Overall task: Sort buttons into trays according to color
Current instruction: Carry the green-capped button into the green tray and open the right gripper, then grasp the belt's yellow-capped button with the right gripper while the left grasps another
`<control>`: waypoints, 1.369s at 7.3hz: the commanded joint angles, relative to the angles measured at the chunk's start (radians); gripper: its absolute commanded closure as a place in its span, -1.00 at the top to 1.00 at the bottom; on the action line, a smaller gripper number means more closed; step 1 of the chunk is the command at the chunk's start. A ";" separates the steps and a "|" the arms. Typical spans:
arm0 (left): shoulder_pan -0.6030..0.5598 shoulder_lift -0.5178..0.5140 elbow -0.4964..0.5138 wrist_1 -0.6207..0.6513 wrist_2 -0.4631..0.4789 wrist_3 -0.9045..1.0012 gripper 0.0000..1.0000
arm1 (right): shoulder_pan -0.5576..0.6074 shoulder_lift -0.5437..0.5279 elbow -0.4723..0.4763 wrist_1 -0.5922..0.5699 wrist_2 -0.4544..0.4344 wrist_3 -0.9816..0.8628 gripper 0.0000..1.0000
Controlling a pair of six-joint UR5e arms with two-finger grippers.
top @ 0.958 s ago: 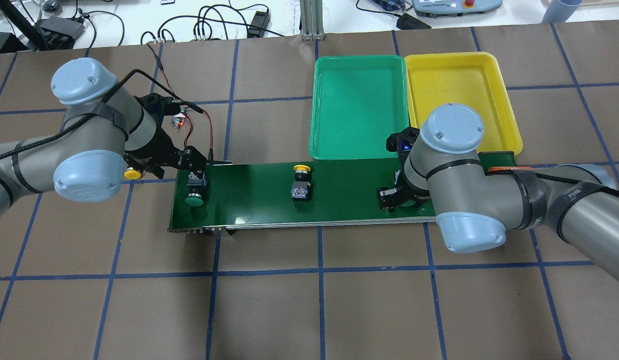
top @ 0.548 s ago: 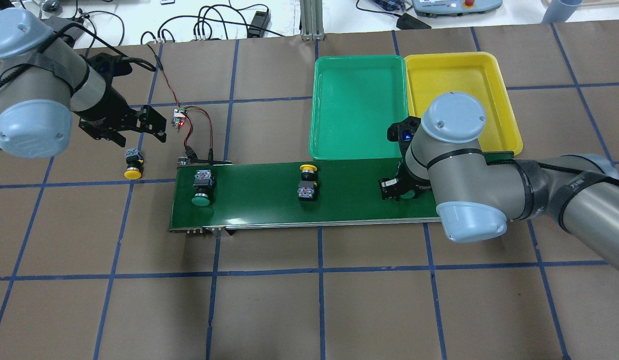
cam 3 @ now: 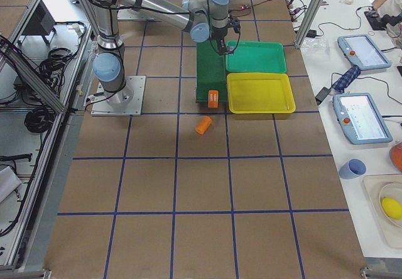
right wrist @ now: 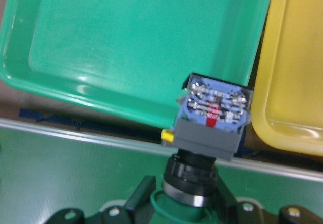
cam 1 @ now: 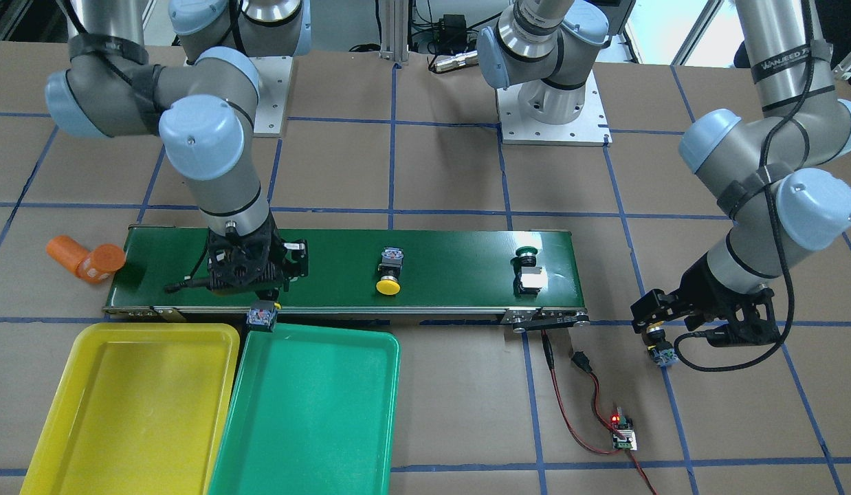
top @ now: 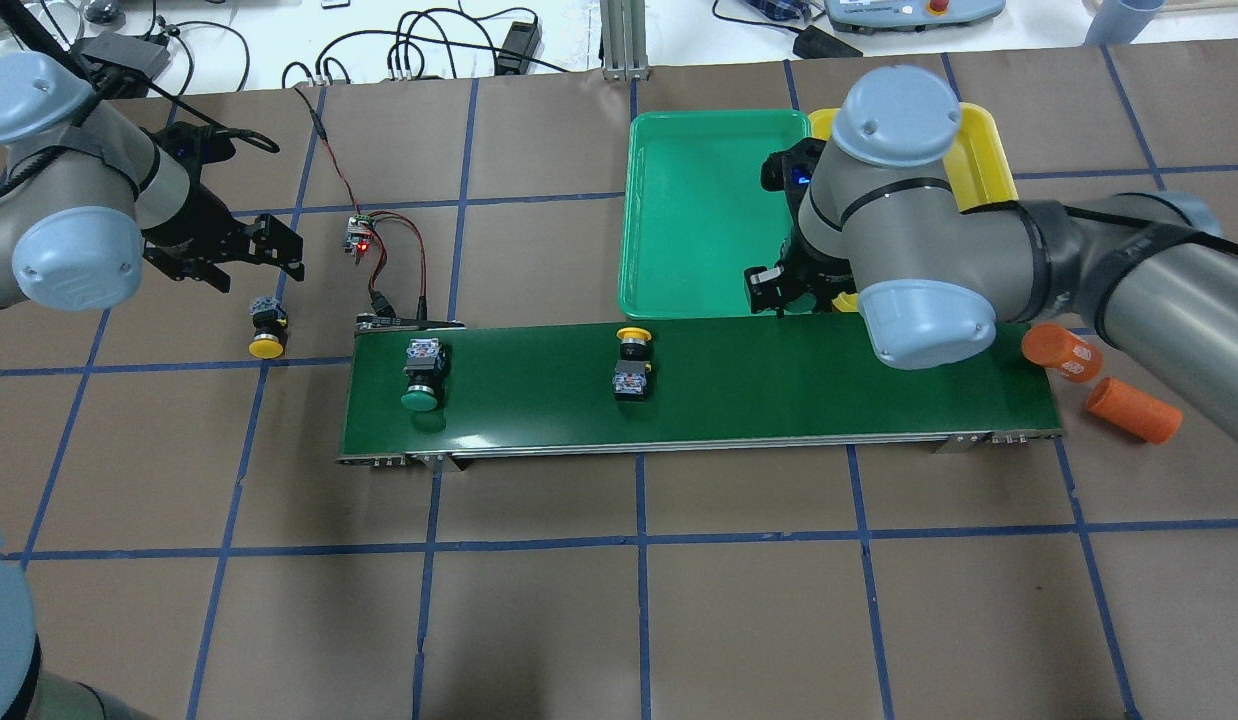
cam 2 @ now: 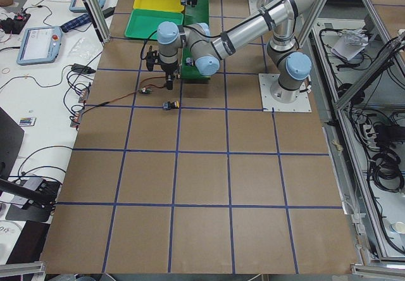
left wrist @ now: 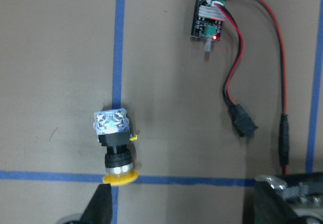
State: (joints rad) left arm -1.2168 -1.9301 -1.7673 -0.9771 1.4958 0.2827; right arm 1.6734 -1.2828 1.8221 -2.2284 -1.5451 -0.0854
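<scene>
right end effector clamps the small green-capped push-button switch by its cap; looks light, hard, slippery. left end effector wide.

Bright, even overhead light, faint shadows, slight glare on belt, right-wrist view perhaps soft.

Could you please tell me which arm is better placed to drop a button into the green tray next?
Right: the right hand grips a green-capped button at the green tray's rim; the left hand hangs open by a yellow-capped button on the table.
</scene>
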 commanded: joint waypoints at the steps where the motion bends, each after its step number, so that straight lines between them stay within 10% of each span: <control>1: 0.025 -0.096 0.005 0.113 0.072 0.010 1.00 | 0.006 0.157 -0.185 0.010 0.003 -0.019 -0.56; 2: 0.028 -0.119 0.005 0.124 0.072 0.010 1.00 | 0.003 0.163 -0.185 0.013 0.003 -0.017 0.98; 6: 0.028 -0.154 0.003 0.126 0.070 0.010 0.66 | -0.007 0.152 -0.182 0.051 0.003 -0.017 1.00; 8: 0.028 -0.158 0.005 0.126 0.070 0.010 -0.99 | -0.032 0.071 -0.162 0.180 -0.006 -0.017 1.00; 10: 0.033 -0.151 0.009 0.126 0.067 0.051 -1.00 | -0.118 -0.076 0.001 0.239 0.008 -0.045 1.00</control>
State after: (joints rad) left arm -1.1875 -2.0843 -1.7603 -0.8514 1.5649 0.3025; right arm 1.6061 -1.2676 1.7202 -2.0204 -1.5459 -0.1109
